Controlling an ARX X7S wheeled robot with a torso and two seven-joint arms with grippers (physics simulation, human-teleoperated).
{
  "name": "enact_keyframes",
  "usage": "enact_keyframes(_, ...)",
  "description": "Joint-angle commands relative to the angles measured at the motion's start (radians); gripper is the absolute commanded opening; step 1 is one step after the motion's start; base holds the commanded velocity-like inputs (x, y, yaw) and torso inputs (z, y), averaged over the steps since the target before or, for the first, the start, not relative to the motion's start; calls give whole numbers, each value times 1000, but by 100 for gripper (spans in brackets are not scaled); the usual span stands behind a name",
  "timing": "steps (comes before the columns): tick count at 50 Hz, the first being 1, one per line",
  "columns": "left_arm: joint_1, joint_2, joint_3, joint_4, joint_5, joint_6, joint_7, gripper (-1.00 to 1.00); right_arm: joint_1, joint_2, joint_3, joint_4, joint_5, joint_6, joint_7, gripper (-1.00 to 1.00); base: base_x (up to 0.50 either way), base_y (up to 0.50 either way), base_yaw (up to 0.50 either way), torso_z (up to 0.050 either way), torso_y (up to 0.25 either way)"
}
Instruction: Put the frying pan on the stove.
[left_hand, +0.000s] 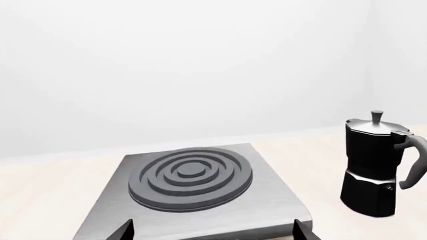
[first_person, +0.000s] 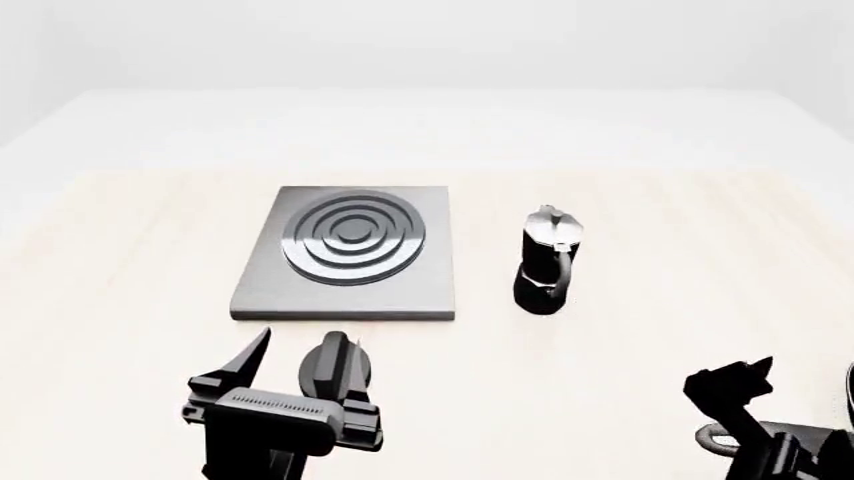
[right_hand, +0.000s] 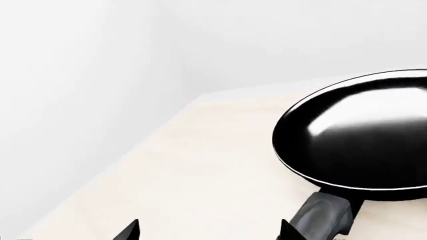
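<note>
The frying pan, glossy black with a shiny inside, lies on the light table in the right wrist view. Its handle runs back beside one fingertip of my right gripper, which is open and empty, with bare table between the tips. In the head view the pan is almost wholly out of frame past the right edge, and the right gripper is low at the right. The stove, a grey slab with a ringed burner, lies left of centre and also shows in the left wrist view. My left gripper is open and empty just before the stove's near edge.
A black-and-silver moka pot stands upright just right of the stove and also shows in the left wrist view. The pale wooden table stretches to a white wall at the back.
</note>
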Motion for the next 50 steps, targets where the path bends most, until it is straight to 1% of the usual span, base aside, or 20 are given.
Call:
enact_keyframes(1, -2, -7, 5, -7, -10, 5, -6, 100, 24, -1, -24, 41, -78, -60, 135, 100, 0, 0, 0, 0, 0)
enact_keyframes(4, -4, -9, 6, -11, -12, 7, -8, 100, 33, 1, -35, 45, -125, -63, 191, 100, 0, 0, 0, 0, 0)
enact_keyframes(14, -6, -13, 12, -21, -20, 17, -11, 100, 90, 14, -118, 110, -253, -41, 303, 100, 0, 0, 0, 0, 0)
enact_keyframes(23, -6, -18, 19, -23, -25, 22, -14, 100, 156, 6, -135, 178, -261, -56, 379, 100, 0, 0, 0, 0, 0)
enact_keyframes(24, -5, -18, 20, -23, -27, 24, -14, 100, 174, 4, -137, 190, -290, -61, 412, 100, 0, 0, 0, 0, 0)
enact_keyframes(27, -1, -21, 21, -23, -28, 29, -15, 100, 199, 2, -139, 221, -279, -56, 433, 100, 0, 0, 0, 0, 0)
enact_keyframes(33, 2, -29, 14, -13, -37, 25, -18, 100, 236, -4, -146, 304, -266, -106, 479, 100, 0, 0, 0, 0, 0)
enact_keyframes(34, 2, -29, 13, -12, -38, 24, -19, 100, 242, -4, -144, 300, -265, -63, 507, 100, 0, 0, 0, 0, 0)
enact_keyframes(35, 1, -30, 13, -12, -39, 25, -20, 100, 243, -2, -148, 314, -256, -104, 491, 100, 0, 0, 0, 0, 0)
enact_keyframes(45, -1, -33, 20, -20, -46, 33, -21, 100, 275, 17, -151, 367, -251, -92, 552, 100, 0, 0, 0, 0, 0)
enact_keyframes(50, 1, -36, 22, -21, -48, 41, -21, 100, 293, 25, -168, 414, -252, -104, 551, 100, 0, 0, 0, 0, 0)
